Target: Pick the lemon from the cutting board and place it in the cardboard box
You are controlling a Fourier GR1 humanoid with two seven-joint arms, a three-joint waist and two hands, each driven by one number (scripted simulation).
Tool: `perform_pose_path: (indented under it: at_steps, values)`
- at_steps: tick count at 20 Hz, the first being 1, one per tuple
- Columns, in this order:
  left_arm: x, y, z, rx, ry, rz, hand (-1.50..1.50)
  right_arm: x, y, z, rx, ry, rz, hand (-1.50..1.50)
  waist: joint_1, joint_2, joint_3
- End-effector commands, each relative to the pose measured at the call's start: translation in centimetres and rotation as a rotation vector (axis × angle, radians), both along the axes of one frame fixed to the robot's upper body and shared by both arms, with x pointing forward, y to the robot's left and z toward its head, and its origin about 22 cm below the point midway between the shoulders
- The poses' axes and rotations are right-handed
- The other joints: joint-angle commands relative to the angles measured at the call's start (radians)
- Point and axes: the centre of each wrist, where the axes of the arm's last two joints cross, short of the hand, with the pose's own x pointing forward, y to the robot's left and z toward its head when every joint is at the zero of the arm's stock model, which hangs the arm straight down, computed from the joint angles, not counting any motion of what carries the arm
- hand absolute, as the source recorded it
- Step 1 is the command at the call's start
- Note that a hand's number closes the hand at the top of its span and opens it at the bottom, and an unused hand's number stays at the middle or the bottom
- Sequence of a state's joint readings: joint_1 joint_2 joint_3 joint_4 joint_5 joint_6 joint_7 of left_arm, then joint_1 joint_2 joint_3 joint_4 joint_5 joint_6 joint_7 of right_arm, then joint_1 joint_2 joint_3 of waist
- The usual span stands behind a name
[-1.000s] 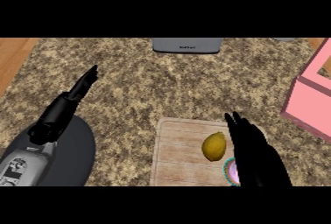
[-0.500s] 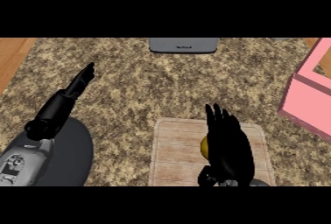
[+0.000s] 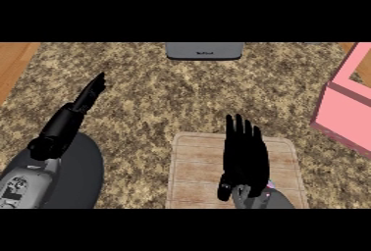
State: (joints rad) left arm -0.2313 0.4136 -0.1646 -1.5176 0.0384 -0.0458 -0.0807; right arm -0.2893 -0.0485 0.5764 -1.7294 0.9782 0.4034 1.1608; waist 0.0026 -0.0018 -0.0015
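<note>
Over the cutting board (image 3: pixel 192 166), toward 5 o'clock on the speckled tabletop (image 3: pixel 167 98), your right hand (image 3: pixel 244 157) is lying flat. Its fingers are stretching straight toward 12 o'clock and its thumb is sticking out at the board's lower edge. It is spread open, and you are not seeing it curl round anything. The lemon is not showing: the hand is covering the middle of the board, so you cannot tell whether the fruit is sitting beneath it.

The pink box (image 3: pixel 348 112) is standing at 3 o'clock, well apart from the board. Your left hand (image 3: pixel 91 94) is resting at 9 o'clock with its fingers straight, pointing toward 1 o'clock. Its forearm is crossing a dark round plate (image 3: pixel 80 171) at 8 o'clock. A grey device (image 3: pixel 204 50) is sitting at 12 o'clock.
</note>
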Motion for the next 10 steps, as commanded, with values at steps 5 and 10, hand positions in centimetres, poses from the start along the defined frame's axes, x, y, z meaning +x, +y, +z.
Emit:
perform_pose_path:
  at_steps: [5,10]
  values:
    - [-0.2,-0.8,-0.6,0.000,-0.005,-0.002,0.00,1.2,0.8,-0.5,-0.126,0.065,-0.163,-1.50,0.000,0.001,0.001]
    - [0.0,0.8,0.4,0.001,-0.013,0.002,0.00,1.2,-1.6,-1.1,-0.090,0.102,-0.153,-1.50,-0.004,0.001,0.001]
